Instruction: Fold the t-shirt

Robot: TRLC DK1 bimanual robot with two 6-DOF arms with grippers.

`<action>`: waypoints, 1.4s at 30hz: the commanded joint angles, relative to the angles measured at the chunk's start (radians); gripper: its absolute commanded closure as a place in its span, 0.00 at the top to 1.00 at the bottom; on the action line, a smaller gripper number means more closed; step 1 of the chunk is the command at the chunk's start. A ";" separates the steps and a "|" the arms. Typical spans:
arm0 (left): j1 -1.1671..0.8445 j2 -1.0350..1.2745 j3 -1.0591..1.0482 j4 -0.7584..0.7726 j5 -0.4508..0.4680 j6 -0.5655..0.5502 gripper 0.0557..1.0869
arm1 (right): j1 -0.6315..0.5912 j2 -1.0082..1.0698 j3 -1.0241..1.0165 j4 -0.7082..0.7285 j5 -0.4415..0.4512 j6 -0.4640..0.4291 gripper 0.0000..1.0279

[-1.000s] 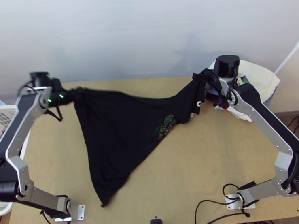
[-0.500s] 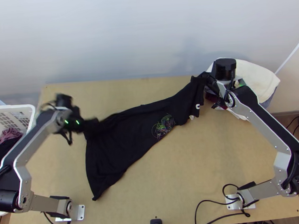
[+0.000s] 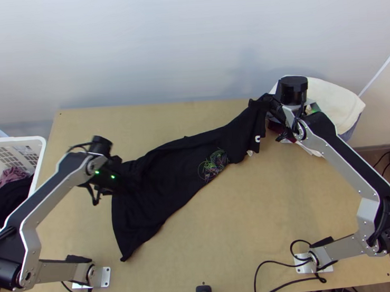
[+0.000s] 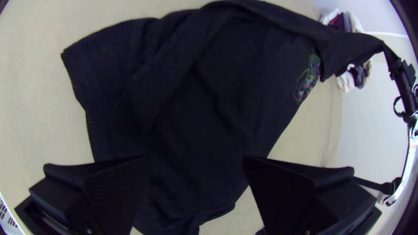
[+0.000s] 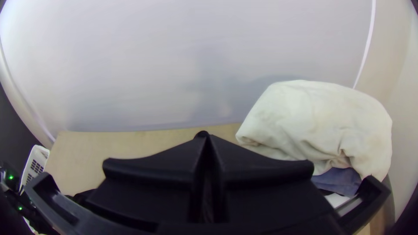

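The black t-shirt (image 3: 178, 171) slants, creased, across the worktop (image 3: 252, 216), its lower end towards the near left corner. The right pincer (image 3: 263, 102) clamps its other end by the far edge; the left pincer (image 3: 125, 176), fingers apart, is over its left part.

The left pincer (image 3: 127, 183) hides a patch of the black t-shirt (image 3: 170, 171); its grip line in the right pincer (image 3: 270, 101) is lost, black on black. Past the table's (image 3: 229, 271) left edge, the basket (image 3: 16, 139) is cut off.
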 commanded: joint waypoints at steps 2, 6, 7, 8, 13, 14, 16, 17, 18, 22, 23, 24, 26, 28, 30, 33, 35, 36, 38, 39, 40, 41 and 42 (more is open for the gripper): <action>0.102 -0.008 0.065 -0.009 0.017 0.028 0.96 | 0.006 -0.003 -0.022 0.017 0.011 -0.005 0.03; 0.187 0.012 0.082 0.034 0.000 0.060 0.96 | 0.006 -0.004 -0.025 0.017 0.011 -0.005 0.03; 0.197 0.018 0.082 0.037 -0.006 0.067 0.95 | 0.006 -0.004 -0.025 0.017 0.011 -0.005 0.03; 0.207 0.023 0.082 0.039 -0.018 0.079 0.95 | 0.006 -0.004 -0.025 0.017 0.011 -0.005 0.03; 0.214 0.030 0.047 0.083 -0.038 0.093 0.83 | 0.010 -0.003 -0.024 0.022 0.011 -0.005 0.03; 0.214 0.035 0.039 0.091 -0.040 0.091 0.75 | 0.012 -0.003 -0.022 0.022 0.011 -0.005 0.03; 0.211 0.039 0.029 0.111 -0.038 0.082 0.72 | 0.012 -0.004 -0.022 0.022 0.011 -0.005 0.03; 0.208 0.042 0.024 0.116 -0.038 0.080 0.72 | 0.012 -0.004 -0.022 0.020 0.011 -0.005 0.03; 0.207 0.047 0.021 0.125 -0.038 0.076 0.72 | 0.012 -0.004 -0.022 0.022 0.011 -0.005 0.03; 0.194 0.079 0.013 0.139 -0.038 0.068 0.72 | 0.012 -0.004 -0.024 0.020 0.011 -0.007 0.03; 0.191 0.087 0.013 0.139 -0.038 0.068 0.72 | 0.012 -0.004 -0.024 0.020 0.011 -0.007 0.03; 0.190 0.095 0.013 0.146 -0.038 0.065 0.72 | 0.012 -0.006 -0.024 0.022 0.011 -0.007 0.03; 0.185 0.110 0.013 0.154 -0.040 0.062 0.72 | 0.012 -0.006 -0.024 0.020 0.011 -0.007 0.03; 0.181 0.127 0.012 0.163 -0.045 0.063 0.72 | 0.012 -0.006 -0.024 0.020 0.011 -0.007 0.03; 0.176 0.135 0.007 0.165 -0.071 0.070 0.72 | 0.012 -0.006 -0.024 0.020 0.011 -0.007 0.03; 0.176 0.133 -0.004 0.165 -0.089 0.083 0.72 | 0.009 -0.007 -0.027 0.020 0.011 -0.007 0.03; 0.176 0.138 -0.011 0.168 -0.101 0.088 0.72 | 0.009 -0.007 -0.030 0.020 0.011 -0.007 0.03; 0.171 0.139 -0.016 0.168 -0.109 0.090 0.72 | 0.007 -0.007 -0.030 0.020 0.011 -0.007 0.03; 0.159 0.139 -0.019 0.168 -0.109 0.088 0.72 | 0.009 -0.007 -0.030 0.020 0.011 -0.005 0.03; 0.150 0.141 -0.021 0.169 -0.109 0.086 0.72 | 0.009 -0.007 -0.028 0.022 0.011 -0.007 0.03; 0.138 0.139 -0.021 0.168 -0.109 0.080 0.72 | 0.009 -0.006 -0.027 0.022 0.011 -0.005 0.03; 0.125 0.139 -0.024 0.169 -0.107 0.076 0.72 | 0.009 -0.004 -0.024 0.022 0.011 -0.007 0.03; 0.113 0.139 -0.027 0.172 -0.109 0.070 0.72 | 0.009 -0.003 -0.022 0.022 0.011 -0.007 0.03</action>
